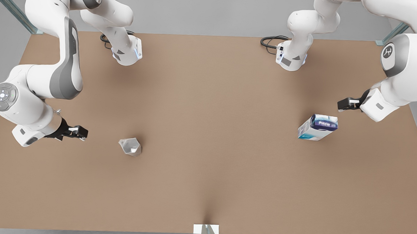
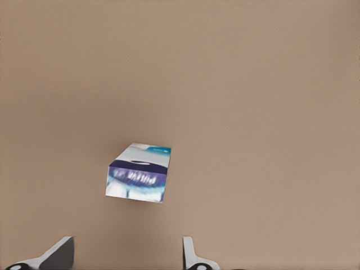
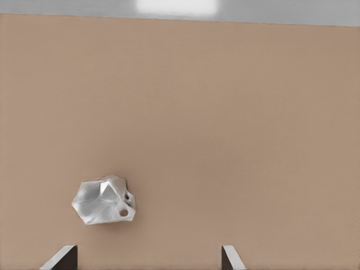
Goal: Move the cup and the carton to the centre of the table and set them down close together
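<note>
Brown table (image 1: 204, 188), 2 arms. Cup (image 1: 130, 146) on front view's left, near right gripper (image 1: 80, 133), fingers spread, cup just ahead. Farther back on the right, carton (image 1: 318, 127) sits ahead of left gripper (image 1: 344, 104), also spread. Both items well apart.

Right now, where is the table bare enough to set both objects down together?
The widest bare stretch of the table lies in the middle, between the cup and the carton. Room is tighter between the cup and the open right gripper, and between the carton and the open left gripper.
</note>
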You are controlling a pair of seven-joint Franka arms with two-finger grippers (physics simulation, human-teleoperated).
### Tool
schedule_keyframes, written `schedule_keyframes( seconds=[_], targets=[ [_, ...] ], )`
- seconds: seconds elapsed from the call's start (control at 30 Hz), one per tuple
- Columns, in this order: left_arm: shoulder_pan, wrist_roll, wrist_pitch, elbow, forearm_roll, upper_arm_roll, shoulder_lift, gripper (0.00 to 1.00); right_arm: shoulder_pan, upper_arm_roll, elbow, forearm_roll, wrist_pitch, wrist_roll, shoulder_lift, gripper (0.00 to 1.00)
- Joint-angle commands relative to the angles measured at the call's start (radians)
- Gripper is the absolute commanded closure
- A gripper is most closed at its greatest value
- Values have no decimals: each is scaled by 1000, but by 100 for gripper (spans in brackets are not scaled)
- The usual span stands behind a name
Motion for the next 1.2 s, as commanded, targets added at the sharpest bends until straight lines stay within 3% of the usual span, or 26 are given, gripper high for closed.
schedule_keyframes(
  seconds=[0.0,0.07,0.2,0.43,0.9,0.97,1.17],
  targets=[
    [0,0,0,0,0,0,0,0,0,0,-2,0,-1,0,1,0],
    [-2,2,-6,-18,0,0,-5,0,10,2,-36,0,11,-57,25,0],
    [-2,-2,-6,-64,0,0,-14,0,17,3,-244,-2,250,-270,33,0],
    [-2,-77,14,-140,0,2,-22,0,86,18,-252,2,307,-268,162,0],
    [-3,-224,114,-339,0,8,-63,0,132,26,-280,-2,417,-333,265,0],
    [-3,-222,115,-339,0,8,-63,0,132,26,-278,-2,417,-333,278,36],
    [-3,-242,175,-394,0,10,-75,0,126,26,-277,-2,416,-330,300,78]
  ],
)
